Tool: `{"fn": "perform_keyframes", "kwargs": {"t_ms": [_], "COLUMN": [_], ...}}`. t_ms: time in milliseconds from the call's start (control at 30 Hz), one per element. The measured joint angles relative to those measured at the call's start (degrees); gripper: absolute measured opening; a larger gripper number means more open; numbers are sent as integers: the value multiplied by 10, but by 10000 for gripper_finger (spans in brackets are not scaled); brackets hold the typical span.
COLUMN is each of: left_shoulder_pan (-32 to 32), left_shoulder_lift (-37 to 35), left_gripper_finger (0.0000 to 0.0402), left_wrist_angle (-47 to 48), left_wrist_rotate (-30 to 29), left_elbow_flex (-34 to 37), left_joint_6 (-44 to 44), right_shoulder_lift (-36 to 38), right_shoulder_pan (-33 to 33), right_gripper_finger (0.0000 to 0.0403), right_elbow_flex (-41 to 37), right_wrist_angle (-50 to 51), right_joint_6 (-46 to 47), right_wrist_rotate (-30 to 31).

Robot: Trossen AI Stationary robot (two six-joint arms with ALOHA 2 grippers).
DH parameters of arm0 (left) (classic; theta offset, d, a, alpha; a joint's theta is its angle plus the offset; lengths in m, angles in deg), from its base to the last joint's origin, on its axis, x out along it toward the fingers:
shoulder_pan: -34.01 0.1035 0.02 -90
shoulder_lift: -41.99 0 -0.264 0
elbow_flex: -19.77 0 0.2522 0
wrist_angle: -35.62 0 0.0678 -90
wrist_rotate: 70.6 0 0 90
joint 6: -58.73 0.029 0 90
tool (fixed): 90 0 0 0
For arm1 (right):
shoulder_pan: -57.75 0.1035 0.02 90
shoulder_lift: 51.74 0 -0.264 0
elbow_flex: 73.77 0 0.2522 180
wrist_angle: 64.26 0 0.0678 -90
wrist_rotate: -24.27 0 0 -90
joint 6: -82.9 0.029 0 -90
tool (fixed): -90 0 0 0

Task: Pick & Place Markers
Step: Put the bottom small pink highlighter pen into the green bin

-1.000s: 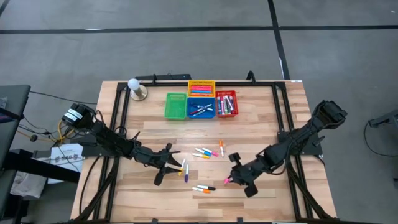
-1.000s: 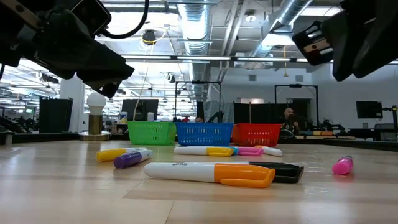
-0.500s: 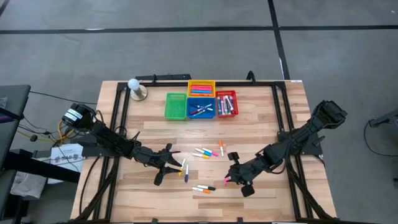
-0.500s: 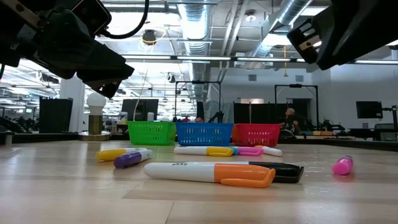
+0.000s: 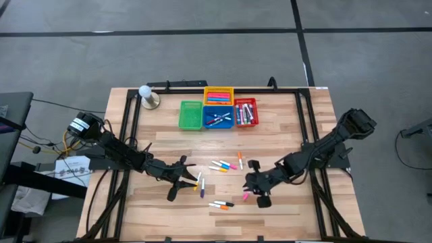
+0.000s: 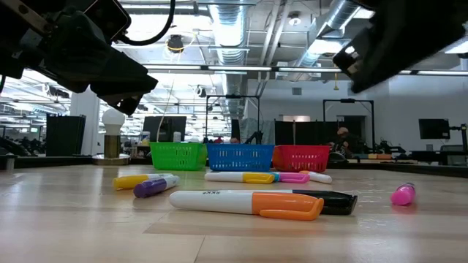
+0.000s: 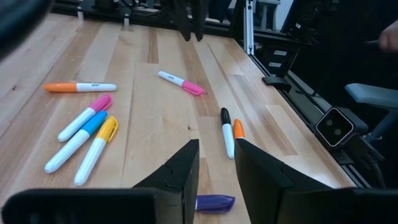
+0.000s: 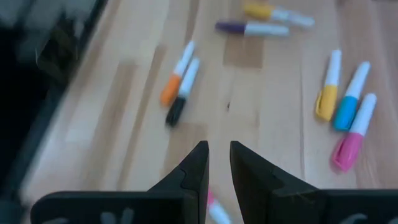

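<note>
Markers lie flat on the wooden table. A pink, blue, yellow and orange group [image 5: 226,165] is in the middle, a purple and a yellow one [image 5: 199,183] sit by my left gripper, and an orange and a black one [image 5: 221,204] lie near the near edge. A pink marker [image 5: 245,196] lies just under my right gripper. My left gripper [image 5: 183,178] is open over the purple marker [image 7: 214,203], touching nothing. My right gripper [image 5: 248,183] is open by a narrow gap above the table, with the pink marker [image 8: 216,210] below it.
Green [image 5: 191,115], blue [image 5: 219,119], red [image 5: 246,113] and yellow [image 5: 218,95] baskets stand together at the far edge, some with markers in them. A white ball on a stand [image 5: 148,96] is far left. Black rails run along the table's sides.
My right gripper has moved toward the table's left and a little toward the far edge, passing over the pink marker, which has stayed on the table. My left arm has kept still.
</note>
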Motion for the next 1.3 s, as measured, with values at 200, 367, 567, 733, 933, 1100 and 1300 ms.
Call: {"fn": "perform_keyframes", "kwargs": {"t_ms": [200, 367, 567, 733, 933, 1100, 1300], "left_shoulder_pan": [0, 0, 0, 0, 0, 0, 0], "left_shoulder_lift": [0, 0, 0, 0, 0, 0, 0], "left_gripper_finger": [102, 102, 102, 102, 102, 102, 102], "left_wrist_angle": [-4, -4, -5, -5, -5, -5, -5], "left_wrist_rotate": [-2, -2, -2, -1, -1, -1, -1], "left_elbow_flex": [0, 0, 0, 0, 0, 0, 0], "left_joint_6": [-2, -2, 0, 0, -2, 0, 0], "right_shoulder_lift": [0, 0, 0, 0, 0, 0, 0], "right_shoulder_pan": [-23, -8, 36, 51, 54, 54, 58], "right_gripper_finger": [55, 55, 55, 55, 55, 69, 127], "right_elbow_flex": [0, 0, 0, 0, 0, 0, 0], "right_wrist_angle": [80, 74, 102, 86, 75, 58, 54], "right_joint_6": [-32, -21, -80, -81, -77, -81, -99], "right_wrist_rotate": [27, 8, 36, 76, 78, 87, 92]}}
